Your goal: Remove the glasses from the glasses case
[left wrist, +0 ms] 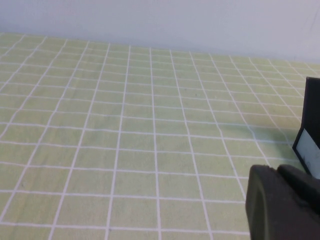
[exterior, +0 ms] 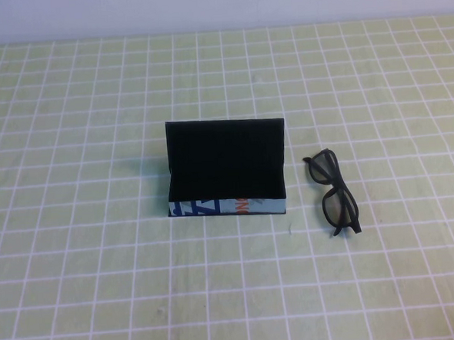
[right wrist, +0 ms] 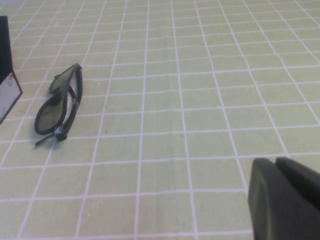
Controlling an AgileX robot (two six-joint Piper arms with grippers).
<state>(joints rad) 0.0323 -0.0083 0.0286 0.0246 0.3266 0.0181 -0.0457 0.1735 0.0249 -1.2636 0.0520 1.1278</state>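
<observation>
Case (exterior: 227,170) at mid-table ahead of me, matte black box, lid hinged open and upright, pale blue printed front strip facing me, glasses (exterior: 335,192) out on the cloth just right of it, black thick frame, folded

High cam overhead; wrist cams low, sharing glasses case (exterior: 226,174).

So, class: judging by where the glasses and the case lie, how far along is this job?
It looks done. The glasses case stands open and the glasses lie on the tablecloth to its right. Neither the left gripper nor the right gripper holds anything; both sit away from the objects. Nothing visible remains.
</observation>
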